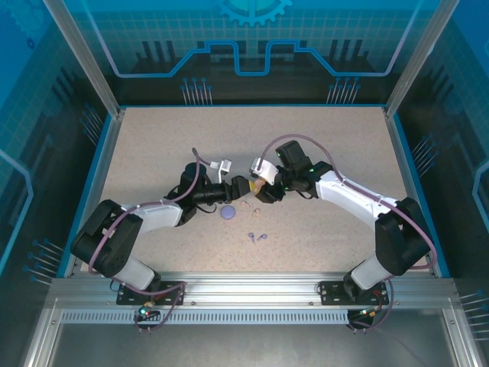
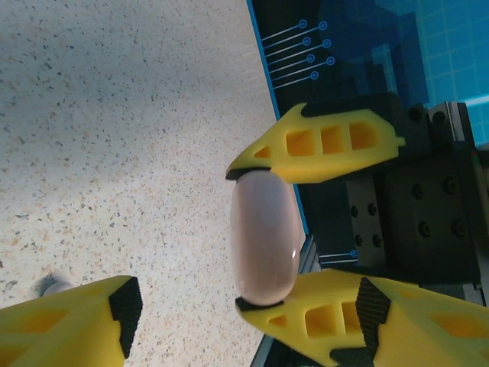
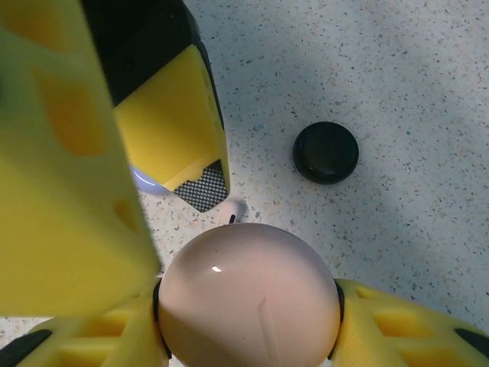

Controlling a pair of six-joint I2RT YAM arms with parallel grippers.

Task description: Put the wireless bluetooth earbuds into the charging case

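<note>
Eyes on the middle of the overhead view: your right gripper (image 1: 259, 183) has its fingers clamped on the pink case (image 3: 248, 294), pinching it across its width and, by the look of it, holding it clear of the table (image 1: 153, 145), presumably so the other arm gets a clean approach. Your left gripper (image 2: 246, 306) faces it head-on with fingers apart, one low left in its wrist view and one low right. The case sits edge-on between them and neither pad touches it. That reads to me like a lid-opening setup, since I can't spot any gap in the shell. The earbuds I can see are down on the table. One pink earbud (image 3: 233, 210) lies just above the held case in the right wrist view. The purple earbuds (image 1: 251, 235) sit lower centre in the overhead shot, just below the purple case (image 1: 228, 212). The black case (image 3: 325, 151) rests upper right of centre in the right wrist view, apart from the action.
</note>
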